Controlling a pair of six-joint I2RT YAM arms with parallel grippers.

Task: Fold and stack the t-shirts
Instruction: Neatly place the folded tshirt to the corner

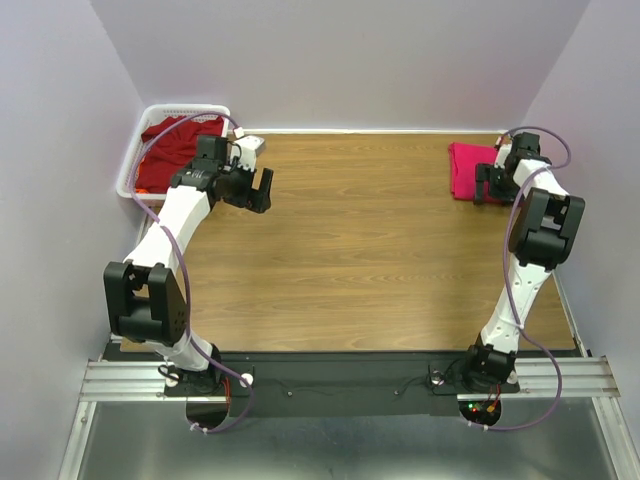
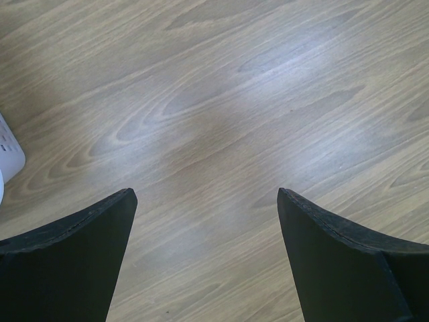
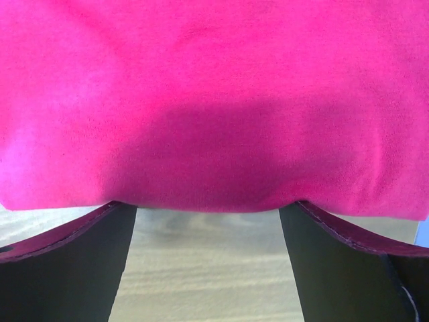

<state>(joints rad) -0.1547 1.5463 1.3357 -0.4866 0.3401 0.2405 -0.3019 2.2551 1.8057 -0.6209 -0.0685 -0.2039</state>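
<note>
From the near edge of the wooden table point(image 1: 350, 270) both arms reach toward the far side. The left gripper point(image 1: 262, 190) hangs over bare wood with its fingers spread wide and nothing between them. Its wrist camera shows only wood grain and, cut off at the left border, a white corner of the basket point(image 2: 7, 157).

The right gripper point(image 1: 487, 185) is at the far right, also spread wide, beside the folded pink-red t-shirt point(image 1: 465, 168). From above, the arm hides part of that shirt. The right wrist camera fills in the rest: the shirt's folded near edge point(image 3: 214, 100) lies just ahead of both fingertips, with a strip of table below it. Whether the tips touch the cloth cannot be told.

At the far left corner sits the white mesh basket point(image 1: 128, 170), seen whole only from above. The maroon t-shirt point(image 1: 170, 150) is heaped inside it, partly behind the left arm.
</note>
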